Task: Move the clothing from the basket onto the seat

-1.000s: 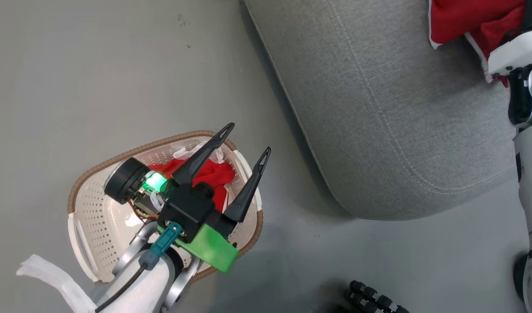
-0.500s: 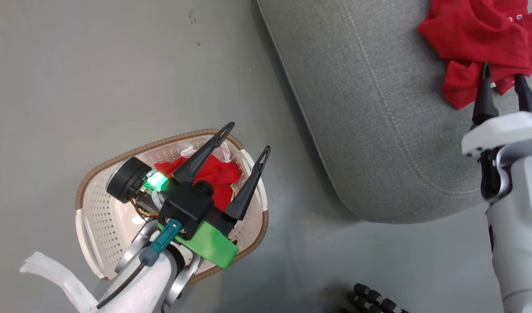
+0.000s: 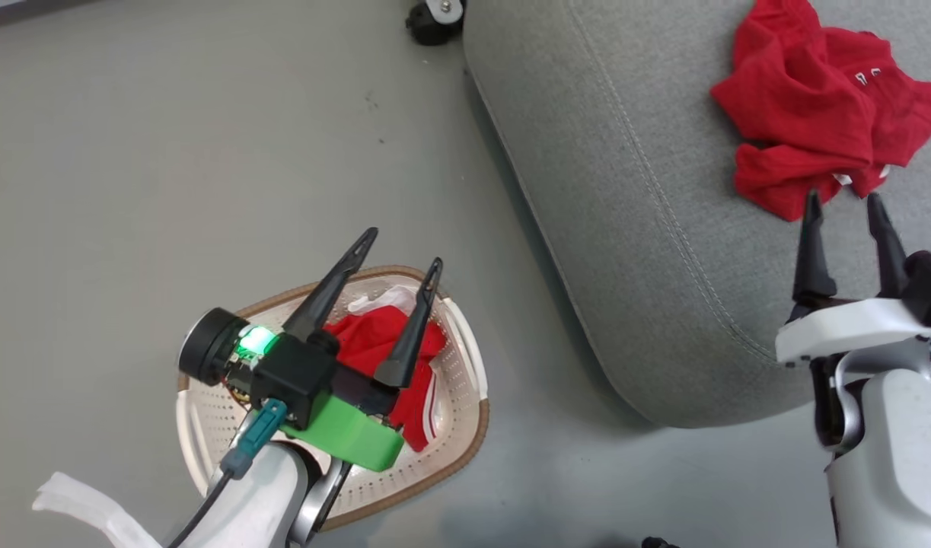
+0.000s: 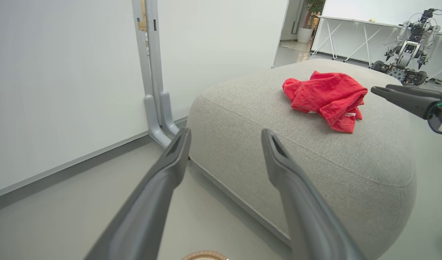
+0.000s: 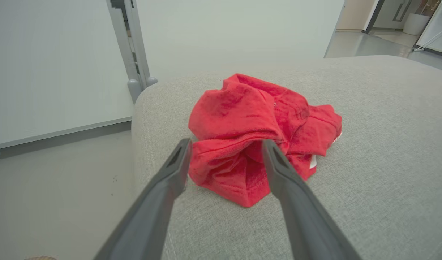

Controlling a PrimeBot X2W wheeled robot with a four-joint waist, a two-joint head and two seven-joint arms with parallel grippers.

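Red garment (image 3: 808,129): one, delivered, lying on seat (image 3: 648,228) just beyond my right tool (image 3: 843,196), spread, empty. Red-and-white clothing (image 3: 358,342): pending, in basket (image 3: 457,380) beneath my left tool (image 3: 403,247), likewise spread, empty.

We see our left tool (image 3: 405,245) as two long, dark, tapering fingers (image 3: 332,283), each with a slot cut near its tip, set on a black block (image 3: 294,373). Under the block sits a bright green plastic housing (image 3: 343,434). Beside it is a round black cap (image 3: 202,356) with a glowing green light (image 3: 253,342). A teal connector (image 3: 256,440) feeds a black cable (image 3: 202,508) along our pale left forearm (image 3: 259,502), and a white strip (image 3: 92,502) trails off it. Our right tool (image 3: 843,195) has the same dark fingers, on a white bracket (image 3: 853,329) above a greyish-white right forearm (image 3: 891,457) with a dark joint gap (image 3: 834,411).
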